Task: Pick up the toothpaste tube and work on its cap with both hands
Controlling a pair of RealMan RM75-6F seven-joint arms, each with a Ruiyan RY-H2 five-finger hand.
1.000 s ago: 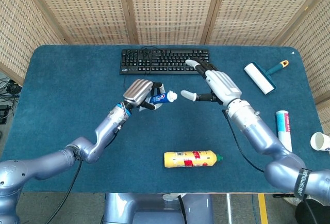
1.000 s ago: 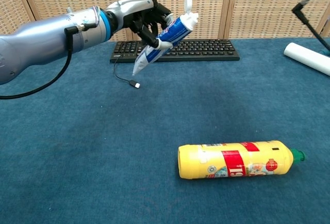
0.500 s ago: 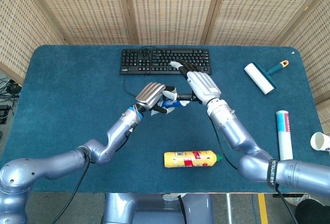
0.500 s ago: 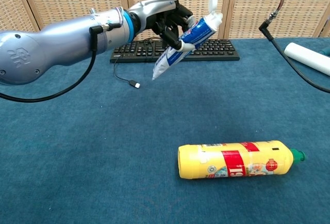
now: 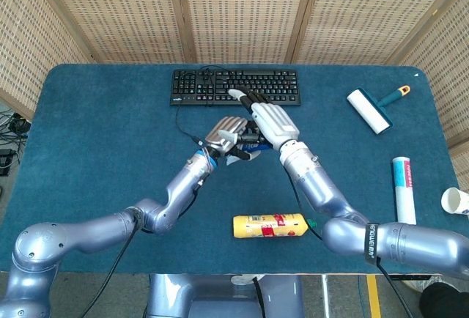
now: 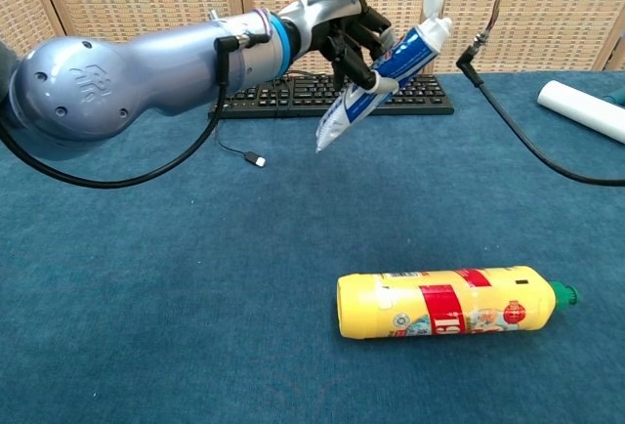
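A blue and white toothpaste tube [image 6: 374,89] hangs tilted above the table, gripped around its middle by my left hand [image 6: 344,35]. Its white cap [image 6: 436,11] points up and to the right, with the flip lid standing up. In the head view my hands cover most of the tube, and only a bit of tube [image 5: 248,154] shows below it. My right hand [image 5: 266,121] lies over the cap end with its fingers stretched toward the keyboard. It holds nothing that I can see. The chest view shows no fingers on the cap.
A black keyboard [image 5: 234,86] lies behind the hands, its cable plug [image 6: 254,160] loose on the cloth. A yellow bottle [image 5: 270,225] lies on its side near the front. At the right are a lint roller [image 5: 372,109], a white cylinder [image 5: 402,183] and a paper cup [image 5: 456,201].
My left hand has carried the tube rightward toward the table's middle. My right hand has swung left and now lies over the tube's cap end, next to the left hand.
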